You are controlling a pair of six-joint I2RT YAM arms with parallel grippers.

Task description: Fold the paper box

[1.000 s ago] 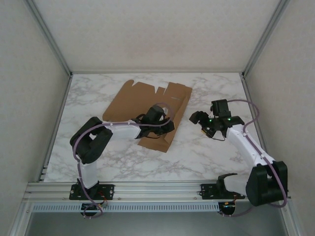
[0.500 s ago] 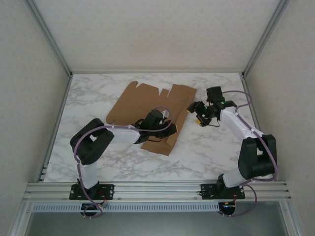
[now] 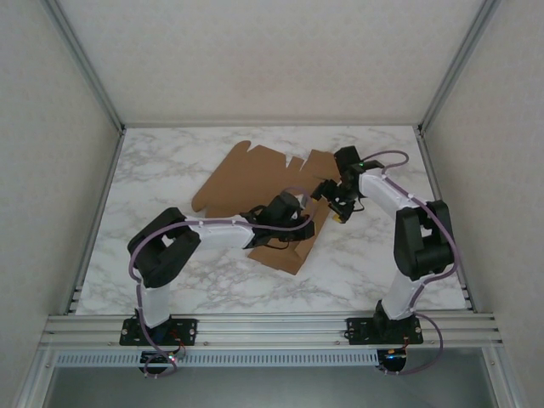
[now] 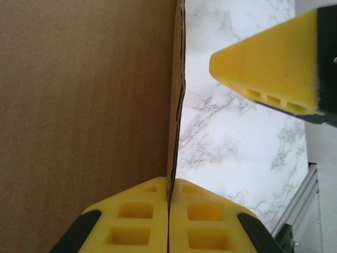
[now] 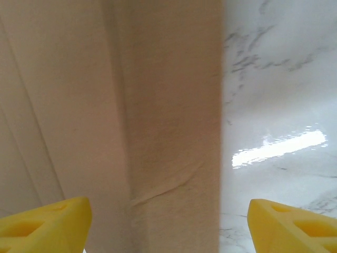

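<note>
Your left fingers (image 4: 138,220) pinch the flat paper box (image 3: 252,177) at its edge, which runs straight ahead of them. Your right fingers (image 5: 46,227) stand spread, with the same edge between them.

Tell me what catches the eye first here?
A flat brown paper box lies unfolded mid-table on white marble. The left arm has its jaws shut on the sheet's right edge, while the right arm holds open jaws just over that same edge.

Matt paper box (image 3: 246,177) (cardboard), glossy marble-look table (image 3: 357,255)
</note>
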